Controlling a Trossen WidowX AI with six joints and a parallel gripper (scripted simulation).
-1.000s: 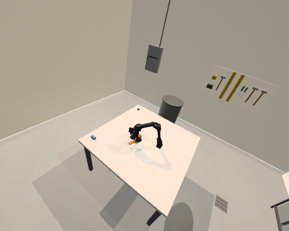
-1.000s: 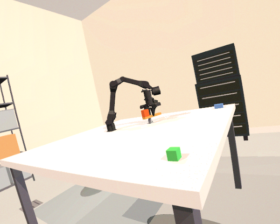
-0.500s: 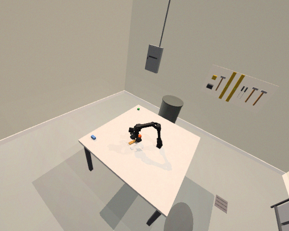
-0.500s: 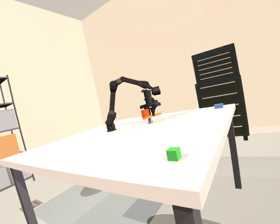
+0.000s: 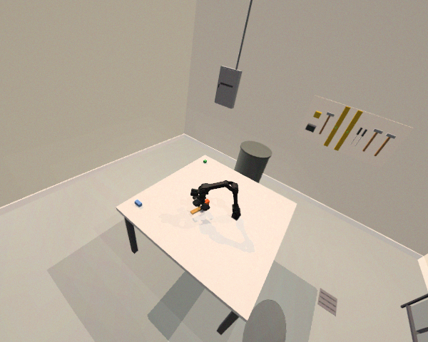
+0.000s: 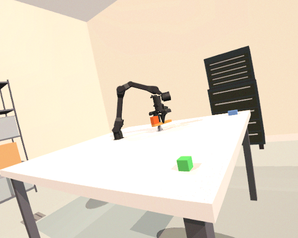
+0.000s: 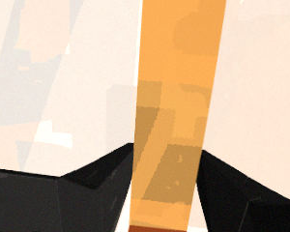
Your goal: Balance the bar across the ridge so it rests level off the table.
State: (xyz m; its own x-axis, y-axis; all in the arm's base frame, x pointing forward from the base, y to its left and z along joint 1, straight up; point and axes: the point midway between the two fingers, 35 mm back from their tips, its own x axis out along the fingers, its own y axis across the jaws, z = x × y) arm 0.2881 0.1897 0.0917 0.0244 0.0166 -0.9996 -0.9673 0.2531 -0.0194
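White table (image 5: 243, 257) in grey room corner. Black arm (image 5: 225, 185) arches from base near table middle; gripper (image 5: 198, 203) points down, closed on orange bar (image 5: 195, 210), darker orange block (image 5: 207, 201) at bar's arm-side end. Pale ridge below bar hard to make out. Blue block (image 5: 138, 202) near left edge, green cube (image 5: 205, 161) at far corner. Grey cylinder bin (image 5: 253, 159) behind table. Hammers and yellow levels (image 5: 342, 128) on wall.

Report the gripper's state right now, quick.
Gripper: shut on the orange bar, fingers pressed against both of its sides.
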